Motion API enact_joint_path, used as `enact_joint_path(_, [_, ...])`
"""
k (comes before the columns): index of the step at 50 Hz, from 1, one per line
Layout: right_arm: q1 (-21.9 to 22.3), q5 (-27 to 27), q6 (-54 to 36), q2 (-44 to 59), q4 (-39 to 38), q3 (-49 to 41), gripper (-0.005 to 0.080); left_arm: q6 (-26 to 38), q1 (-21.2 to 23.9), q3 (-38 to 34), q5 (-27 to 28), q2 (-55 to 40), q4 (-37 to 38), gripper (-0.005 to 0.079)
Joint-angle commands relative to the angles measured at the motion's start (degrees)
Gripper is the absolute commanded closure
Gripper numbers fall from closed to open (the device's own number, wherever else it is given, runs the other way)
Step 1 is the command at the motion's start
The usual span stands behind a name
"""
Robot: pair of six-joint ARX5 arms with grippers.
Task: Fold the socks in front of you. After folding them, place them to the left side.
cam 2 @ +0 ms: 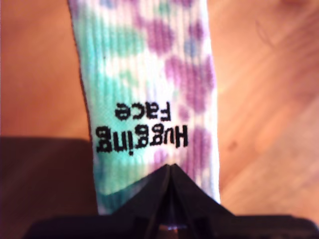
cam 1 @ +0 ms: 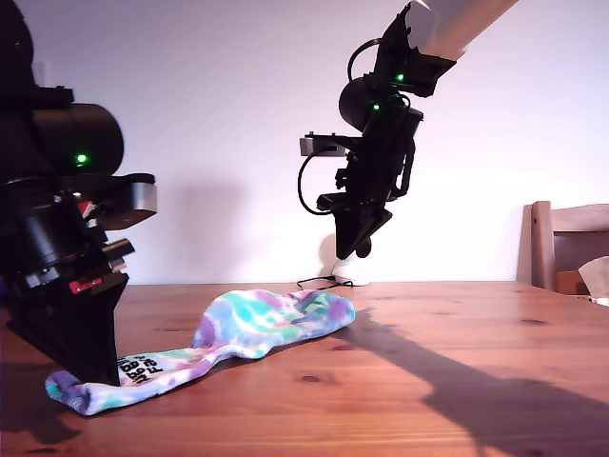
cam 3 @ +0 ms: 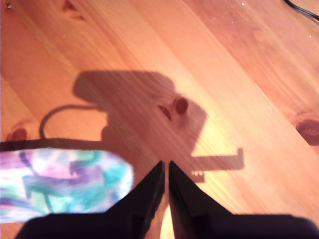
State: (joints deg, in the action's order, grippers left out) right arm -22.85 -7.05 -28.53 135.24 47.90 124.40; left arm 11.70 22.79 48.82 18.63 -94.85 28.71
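Sock (cam 1: 247, 333): flat on surface (cam 1: 457, 381), cuff end pinched under my first end effector (cam 1: 90, 367). My second end effector (cam 1: 360, 249): jaws nearly together, empty, raised above sock's toe edge; bare surface beyond it.

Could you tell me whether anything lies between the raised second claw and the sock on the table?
Nothing visible does. My second claw hangs in open air above the tie-dye sock, with only bare wooden table beneath it. My first claw is already down on the sock's printed cuff end.
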Motion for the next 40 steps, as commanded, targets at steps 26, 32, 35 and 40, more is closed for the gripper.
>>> enact_joint_path(26, [0.11,-2.45,0.02,0.63,0.87,0.26,0.0762,-3.78,0.20,1.99,9.35,0.37,-7.50,0.0764])
enact_joint_path(32, [0.15,-5.42,0.20,0.63,5.99,0.24,0.0762,-4.00,0.20,1.99,7.63,0.37,-13.29,0.0764])
enact_joint_path(35, [0.13,-7.41,0.22,0.63,8.41,0.20,0.0762,-4.00,0.20,1.99,7.04,0.35,-15.41,0.0764])
enact_joint_path(40, [0.02,-9.97,0.72,0.63,10.08,0.20,0.0762,-3.82,0.20,1.99,5.68,0.33,-18.05,0.0764])
